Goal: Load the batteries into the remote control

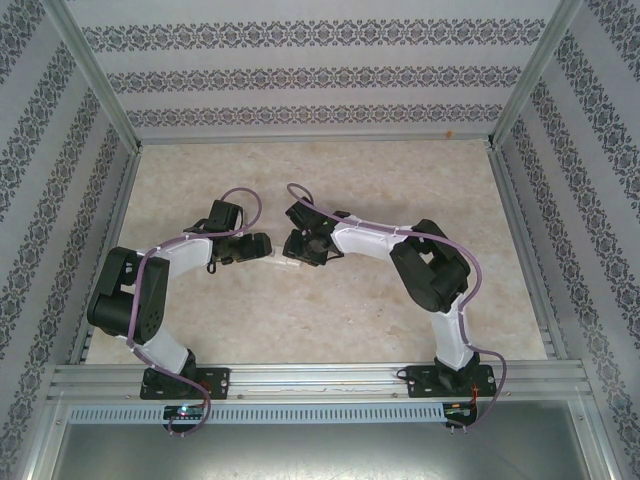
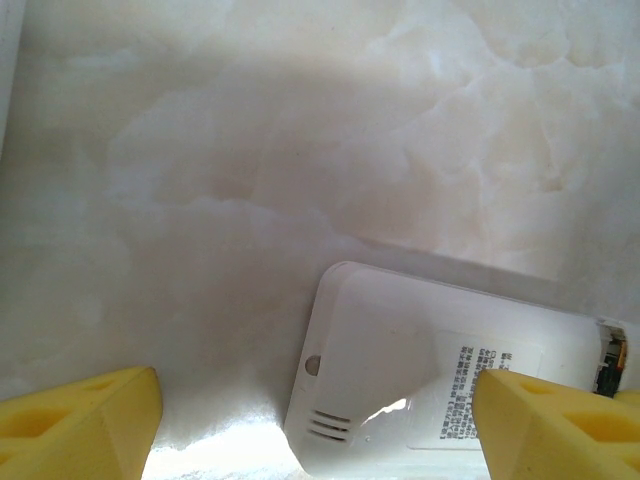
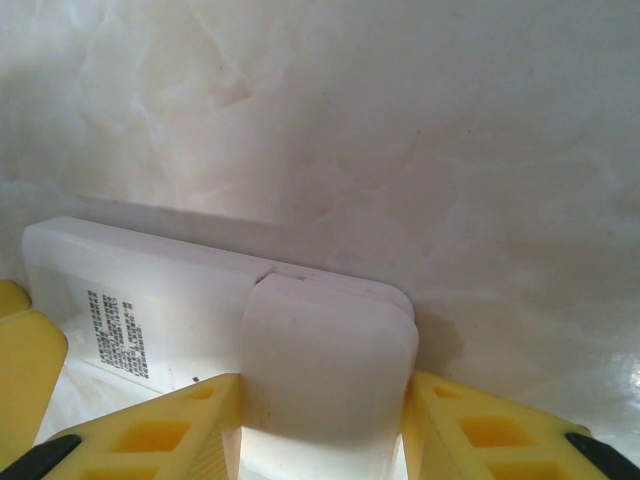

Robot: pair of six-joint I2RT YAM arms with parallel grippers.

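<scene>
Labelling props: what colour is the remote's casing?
White; the remote shows best in the left wrist view.

Bright, diffuse light throughout; both wrist views are washed out and soft.

Seen from above, the worktop (image 1: 330, 180) is evenly lit with only faint shadows, and the picture is slightly grainy. In the left wrist view a broad soft shadow crosses the worktop's middle, and glare burns out a patch on the white remote control (image 2: 400, 340). The right wrist view is hazy: the remote's near end is overexposed, with a dim shadow beside it.
</scene>
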